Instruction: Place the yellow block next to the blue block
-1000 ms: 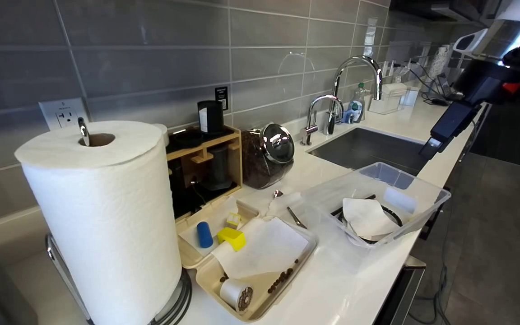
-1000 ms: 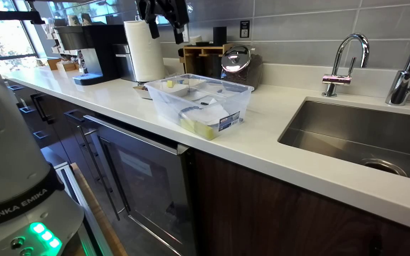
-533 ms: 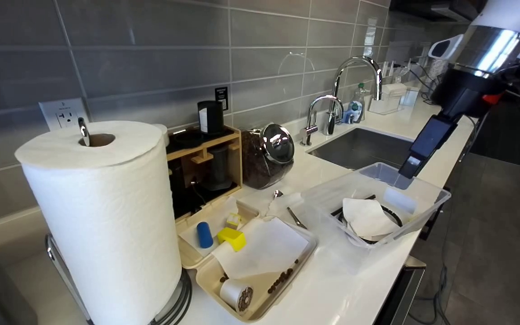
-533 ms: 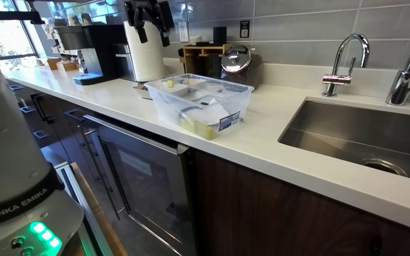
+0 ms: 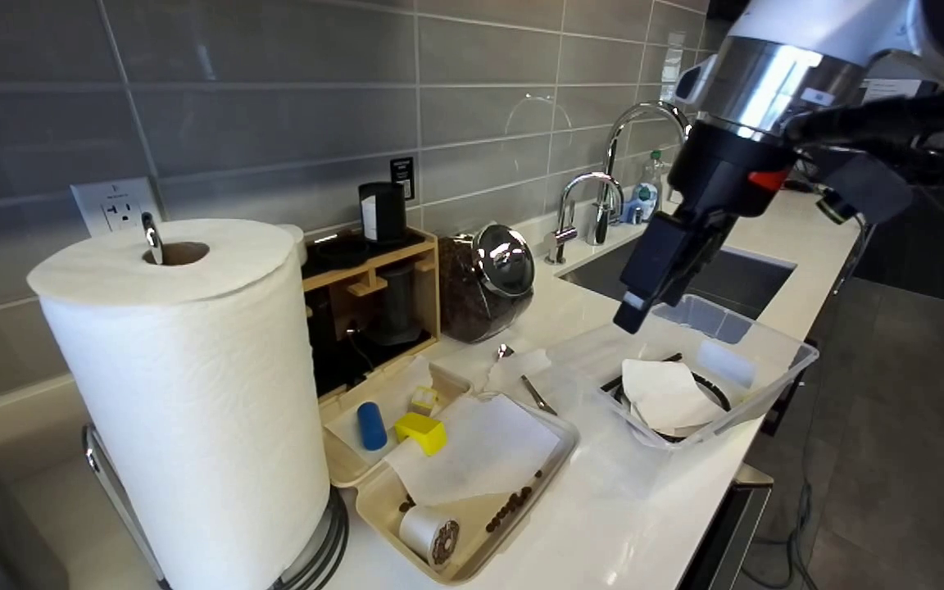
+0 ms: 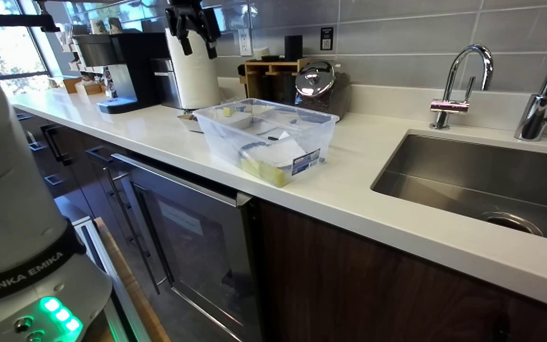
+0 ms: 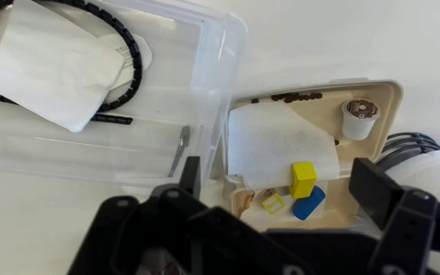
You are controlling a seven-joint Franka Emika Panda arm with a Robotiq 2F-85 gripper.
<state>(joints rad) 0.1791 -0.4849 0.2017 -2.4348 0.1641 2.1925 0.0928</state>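
Lying in a matte beige container (image 7: 329,114), right of centre in the wrist view, the smooth, boxy yellow block (image 7: 303,180) is set with its long axis nearly up and down the frame. Just beside it, the cylindrical blue block (image 7: 308,205) is slanted from lower left to upper right. The gripper (image 7: 275,174) is spread wide and, in an exterior view, is seen well apart from both.

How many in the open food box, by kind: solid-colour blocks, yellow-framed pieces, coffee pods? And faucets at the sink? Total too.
Solid-colour blocks: 2, yellow block and blue block
Yellow-framed piece: 1
Coffee pod: 1
Faucets: 2, small faucet and tall faucet
Total: 6
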